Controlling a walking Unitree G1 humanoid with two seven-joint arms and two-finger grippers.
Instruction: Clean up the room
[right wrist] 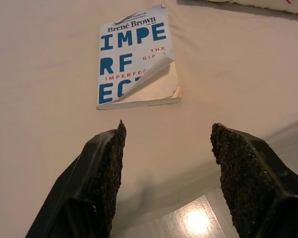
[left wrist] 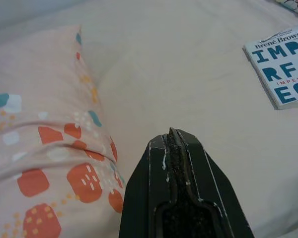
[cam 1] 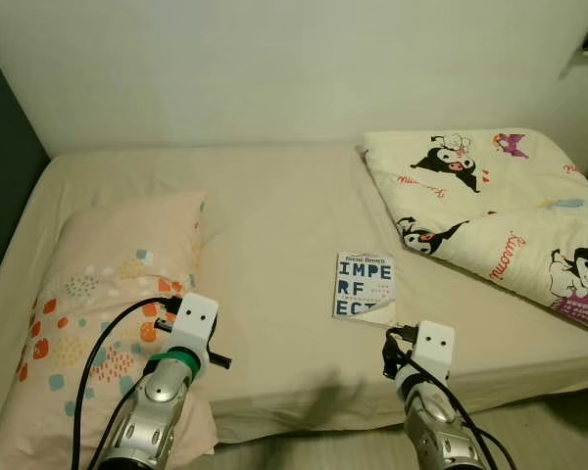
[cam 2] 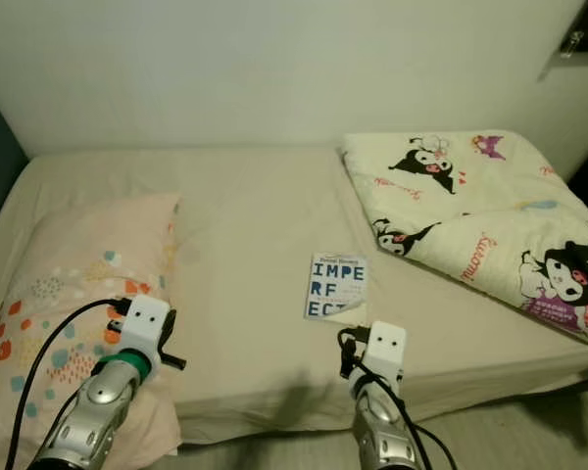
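Two silver arms reach up from the bottom of the head view. The right gripper (right wrist: 166, 163) is low and a little right of the middle, over the front edge of the bed (cam 1: 274, 225). Its two black fingers (right wrist: 107, 168) stand wide apart with nothing between them. The left gripper (left wrist: 173, 148) is at the lower left, over the edge of the pillow (cam 1: 108, 284). Its fingers are pressed together and hold nothing.

The thing to tidy looks like the book (cam 1: 364, 286). It is white with big blue letters. It lies flat on the sheet, a bit right of the middle of the picture. It touches no other thing on the bed. The cartoon blanket (cam 1: 500, 211) is bunched up at the upper right, close to the book but apart from it.

The book lies straight ahead of the right gripper, just up the frame from it. Its long side runs away from the robot, toward the wall (cam 1: 274, 69). Its short bottom edge faces the open fingers. One near corner of the cover curls up.

The right arm is much nearer than the left. The left one would need to cross over sideways. So the right gripper is likely the one to go forward and down, and the curled corner may make the grab tricky.
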